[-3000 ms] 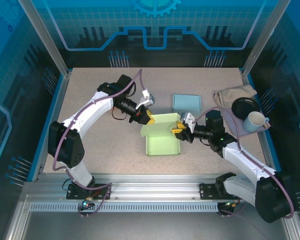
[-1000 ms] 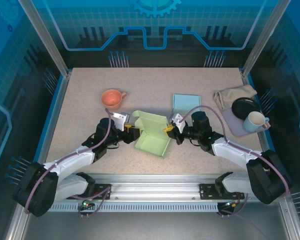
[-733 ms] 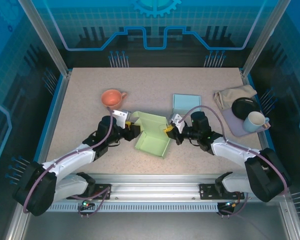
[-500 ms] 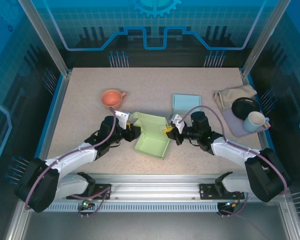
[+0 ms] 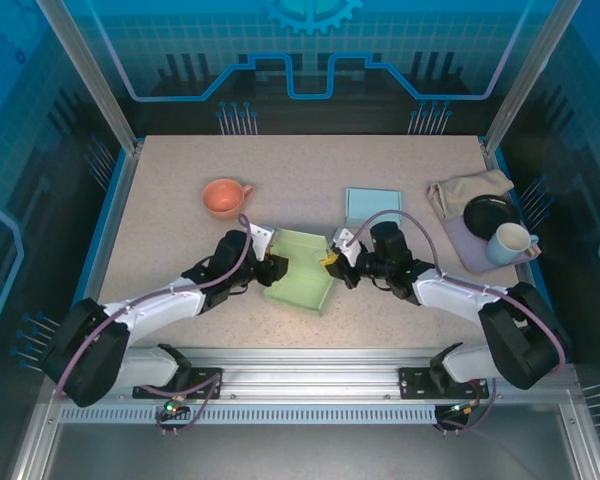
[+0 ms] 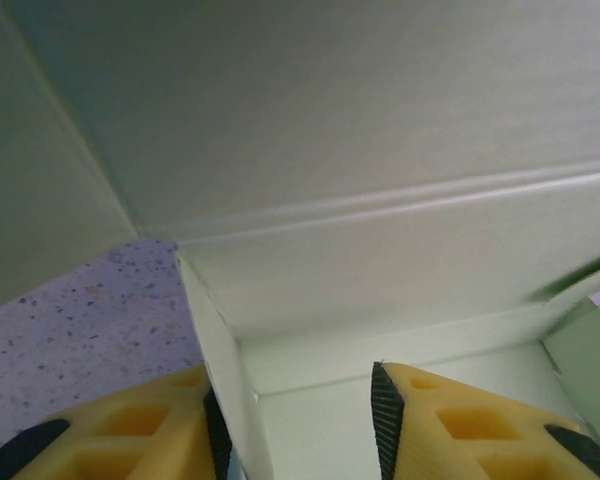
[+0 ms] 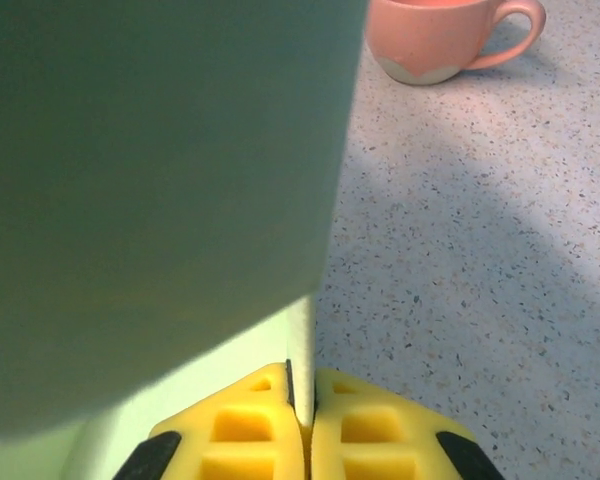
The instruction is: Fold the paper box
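The pale green paper box [image 5: 302, 276] lies in the middle of the table, its lid standing open behind the tray. My left gripper [image 5: 272, 269] is at the box's left side, open, with the left wall [image 6: 220, 360] standing between its yellow fingers [image 6: 450, 425] and touching the left pad. My right gripper [image 5: 332, 262] is at the box's right edge, shut on a thin green wall [image 7: 300, 350] of the box. The lid's underside [image 6: 330, 100] hangs close over the left wrist view.
A salmon mug [image 5: 224, 197] [image 7: 435, 35] stands left of centre at the back. A light blue box [image 5: 373, 205] lies behind the right gripper. A beige cloth [image 5: 470, 188], a black plate [image 5: 490, 212] and a white mug [image 5: 510, 241] sit at the right edge.
Both grippers and the box shifted slightly left and toward the near edge. The lid is still open. Three seconds ago the left arm reached in from the left.
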Tool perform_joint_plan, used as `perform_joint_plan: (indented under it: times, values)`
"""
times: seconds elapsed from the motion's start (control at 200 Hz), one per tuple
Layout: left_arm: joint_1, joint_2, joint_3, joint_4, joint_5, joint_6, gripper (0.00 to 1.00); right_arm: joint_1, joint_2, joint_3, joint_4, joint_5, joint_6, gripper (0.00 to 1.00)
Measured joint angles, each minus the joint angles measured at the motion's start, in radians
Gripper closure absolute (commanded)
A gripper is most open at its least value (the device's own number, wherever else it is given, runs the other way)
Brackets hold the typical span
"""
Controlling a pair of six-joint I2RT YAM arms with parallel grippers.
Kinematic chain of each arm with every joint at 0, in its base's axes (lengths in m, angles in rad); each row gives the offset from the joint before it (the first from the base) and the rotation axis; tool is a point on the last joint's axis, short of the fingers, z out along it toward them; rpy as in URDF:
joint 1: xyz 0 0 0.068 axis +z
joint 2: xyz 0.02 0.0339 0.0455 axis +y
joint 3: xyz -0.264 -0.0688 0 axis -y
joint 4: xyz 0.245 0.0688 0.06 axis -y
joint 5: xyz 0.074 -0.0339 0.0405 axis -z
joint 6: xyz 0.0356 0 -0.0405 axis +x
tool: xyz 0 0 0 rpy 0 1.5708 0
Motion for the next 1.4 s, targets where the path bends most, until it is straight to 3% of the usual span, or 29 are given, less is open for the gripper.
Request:
perform_joint_plan:
  times: [0.28, 0.57, 0.985, 1.185, 1.401]
  values:
    - [-0.053, 0.054, 0.005, 0.018, -0.071, 0.0, 0.65, 0.017, -0.021, 0.001, -0.071, 0.127, 0.004, 0.58]
    - [-0.157, -0.005, -0.038, 0.065, -0.196, 0.011, 0.66, 0.044, -0.215, -0.047, -0.113, 0.21, 0.058, 0.48]
    - [-0.224, -0.018, -0.084, 0.099, -0.283, 0.006, 0.67, 0.056, -0.498, -0.076, -0.297, 0.337, 0.214, 0.34]
    - [-0.233, -0.047, -0.084, 0.097, -0.295, 0.0, 0.66, 0.056, -0.568, -0.038, -0.431, 0.415, 0.298, 0.31]
    - [-0.249, -0.056, -0.084, 0.093, -0.295, -0.001, 0.67, 0.056, -0.496, 0.127, -0.505, 0.483, 0.378, 0.32]
